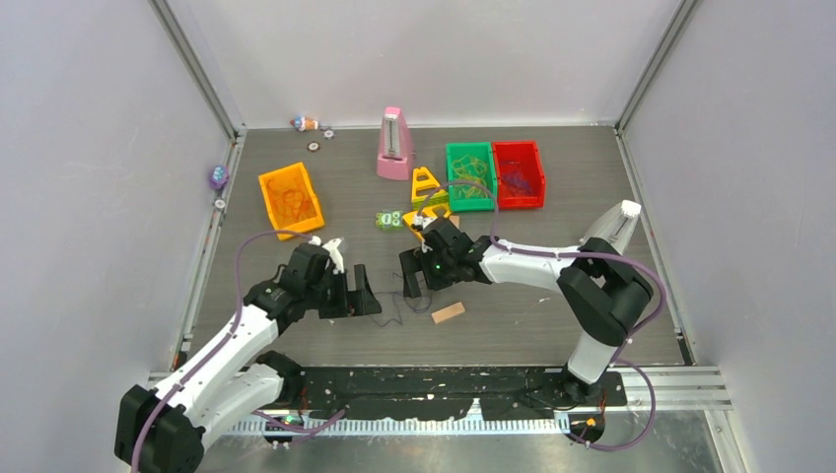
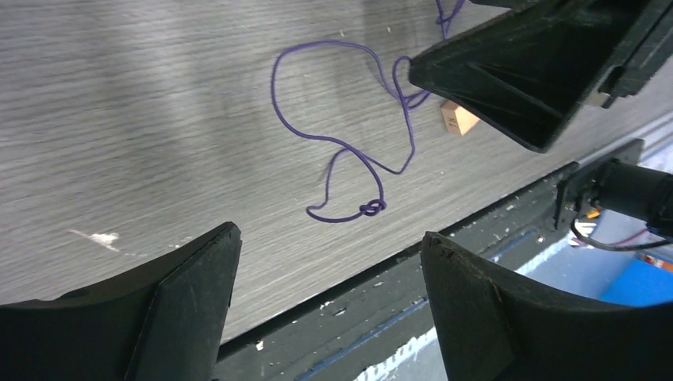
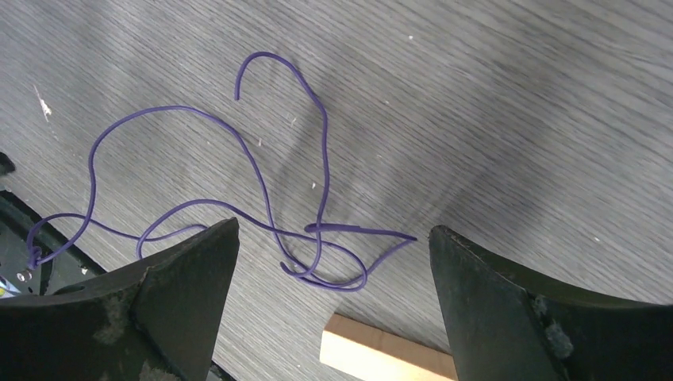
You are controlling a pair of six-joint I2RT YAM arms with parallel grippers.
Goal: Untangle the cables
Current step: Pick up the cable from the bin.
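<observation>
1. From above: thin dark-purple wire cable (image 1: 397,317) loose on the grey wood-grain tabletop (image 1: 592,187), between the black left gripper (image 1: 355,294) and the black right gripper (image 1: 419,284), near a small pale wooden block (image 1: 448,313).
2. From the left wrist: jaws spread wide, gripping nothing; cable looping ahead on the tabletop, small knot nearest, far part hidden behind the right gripper.
3. From the right wrist: jaws likewise wide apart and empty, above the cable's crossed loops; wooden block just beside them.

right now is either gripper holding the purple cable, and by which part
Nothing is held: left gripper and right gripper are both open, the purple cable lying loose on the table.
</observation>
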